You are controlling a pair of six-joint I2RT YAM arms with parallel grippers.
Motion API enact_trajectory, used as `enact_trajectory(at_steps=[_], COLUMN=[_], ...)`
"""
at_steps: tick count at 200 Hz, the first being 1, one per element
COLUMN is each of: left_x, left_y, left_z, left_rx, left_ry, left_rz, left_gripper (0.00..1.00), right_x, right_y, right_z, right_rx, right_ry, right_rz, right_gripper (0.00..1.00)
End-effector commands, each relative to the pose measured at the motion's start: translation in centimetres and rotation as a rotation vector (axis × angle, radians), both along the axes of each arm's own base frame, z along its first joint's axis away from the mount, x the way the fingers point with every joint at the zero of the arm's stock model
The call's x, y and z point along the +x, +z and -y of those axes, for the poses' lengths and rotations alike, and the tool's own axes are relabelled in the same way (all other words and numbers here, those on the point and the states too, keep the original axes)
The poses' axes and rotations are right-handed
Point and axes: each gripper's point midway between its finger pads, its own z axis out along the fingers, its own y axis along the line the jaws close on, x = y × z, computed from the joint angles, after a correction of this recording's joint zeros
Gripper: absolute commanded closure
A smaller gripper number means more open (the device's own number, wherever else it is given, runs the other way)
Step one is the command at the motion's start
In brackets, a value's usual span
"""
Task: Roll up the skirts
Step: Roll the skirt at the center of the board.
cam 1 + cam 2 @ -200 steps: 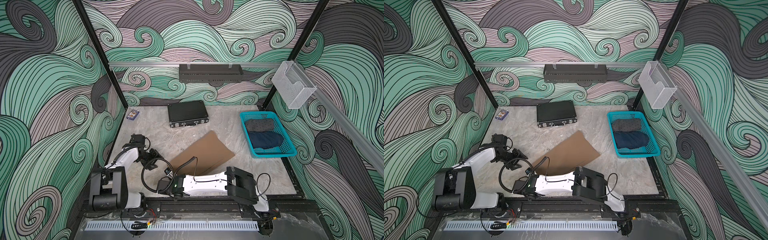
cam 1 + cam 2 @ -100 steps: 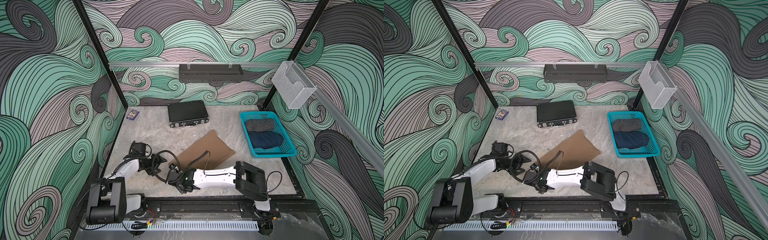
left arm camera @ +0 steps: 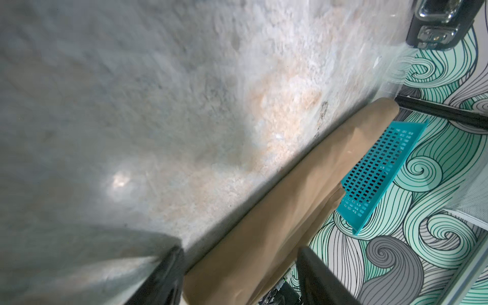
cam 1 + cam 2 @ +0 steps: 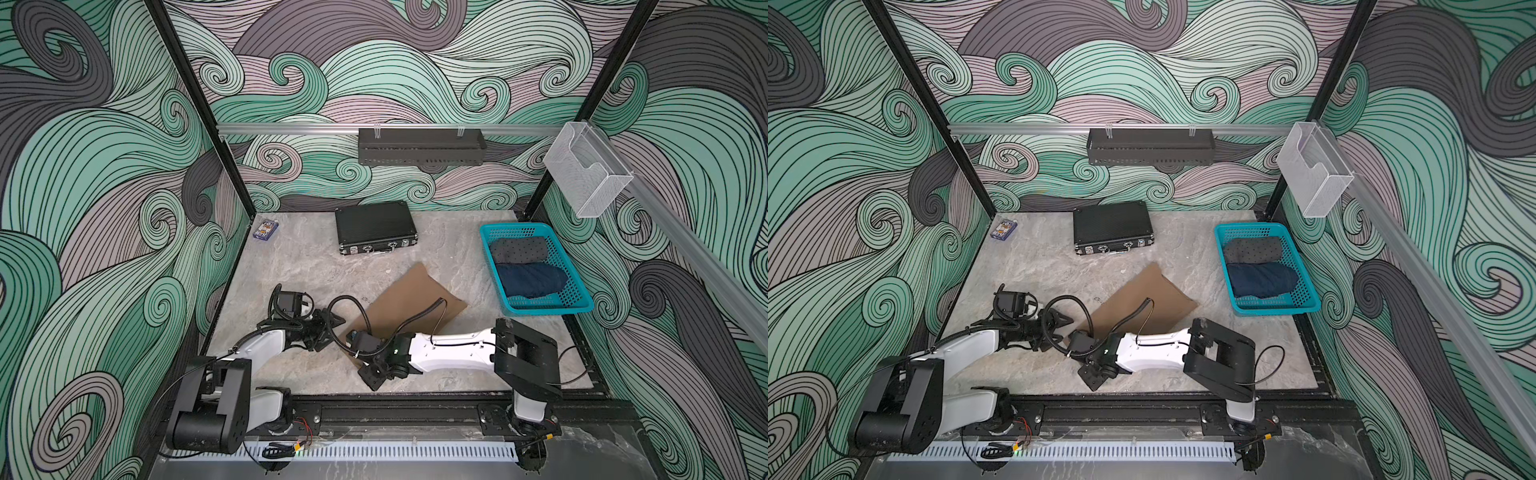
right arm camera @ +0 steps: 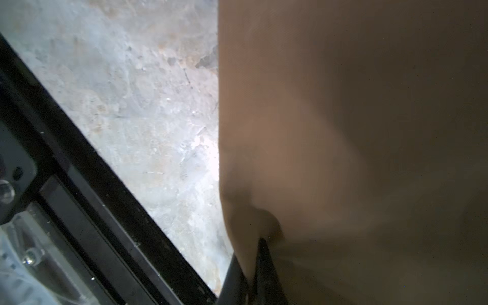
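The right wrist view is giving what is being hidden from above: the right gripper (image 5: 250,266) is being held clenched on the edge of the tan-brown skirt (image 5: 369,132). A small pucker of cloth is being squeezed between its dark fingers (image 5: 266,264), with the marbled tabletop (image 5: 158,105) and the black front rail (image 5: 92,171) lying beside it. In both top views that pinch is being covered by the wrist itself, and only the gripper's place (image 4: 371,374) is being shown, at the near left corner of the skirt (image 4: 409,299), which is lying flat, unrolled and askew in the middle of the table. In the left wrist view the left gripper (image 3: 237,287) is being held released, one finger on either side of the skirt's left edge (image 3: 290,211); whether the cloth is being touched cannot be told. The side wall of the teal basket (image 3: 380,169) and a latched corner of the black case (image 3: 443,23) are being caught behind it, but the basket's contents are not being shown there. Only from above are the dotted grey skirt (image 4: 1252,249) and the denim skirt (image 4: 1262,279) being seen, rolled and lying side by side in the basket (image 4: 1275,309), the denim one nearer the front. A small card box (image 4: 266,230) at the far left corner is likewise being shown only in the top views.
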Motion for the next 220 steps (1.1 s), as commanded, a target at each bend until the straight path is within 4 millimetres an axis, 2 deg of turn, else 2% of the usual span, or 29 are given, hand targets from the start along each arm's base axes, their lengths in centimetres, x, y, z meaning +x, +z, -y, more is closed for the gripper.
enact_trajectory(at_steps=[1,27,83,90,98,126,139,161,178,204,220], left_x=[0.6,0.1,-2.2,-2.4,-2.6,-3.4,-3.3,-3.4,-3.9,-4.0,-3.7], left_y=[-0.6,-0.7,1.8,1.8,1.7,1.5,1.5,1.0,0.2,-1.4,-1.8], left_z=[-0.2,0.0,-1.7,-1.4,-0.9,-1.3,-0.6,0.7,0.8,0.5,0.5], left_rx=[0.038,0.06,0.21,0.2,0.177,0.212,0.176,0.142,0.179,0.222,0.25], left_ry=[0.018,0.004,-0.071,-0.079,-0.089,-0.11,-0.113,-0.14,-0.169,-0.141,-0.127], left_rz=[0.008,-0.003,-0.03,-0.032,-0.031,-0.108,-0.105,-0.123,-0.181,-0.224,-0.227], left_gripper=[0.37,0.4,0.21,0.19,0.18,0.18,0.17,0.17,0.18,0.23,0.33], right_x=[-1.3,-1.4,-0.1,0.0,0.3,1.0,1.1,1.7,1.9,2.2,2.4], right_y=[1.2,1.8,3.2,3.3,3.5,4.1,4.4,4.7,4.9,5.3,5.5], right_z=[-0.5,-0.6,-0.6,-0.6,-0.6,-0.3,-0.3,-0.2,-0.1,-0.1,0.0], right_rx=[0.089,0.14,0.235,0.245,0.258,0.313,0.34,0.37,0.38,0.397,0.41], right_ry=[0.05,0.035,-0.059,-0.065,-0.075,-0.107,-0.116,-0.137,-0.143,-0.153,-0.163], right_rz=[-0.072,-0.133,-0.249,-0.261,-0.272,-0.301,-0.332,-0.354,-0.356,-0.368,-0.384], right_gripper=[1.0,1.0,1.0,1.0,1.0,1.0,1.0,1.0,1.0,1.0,1.0])
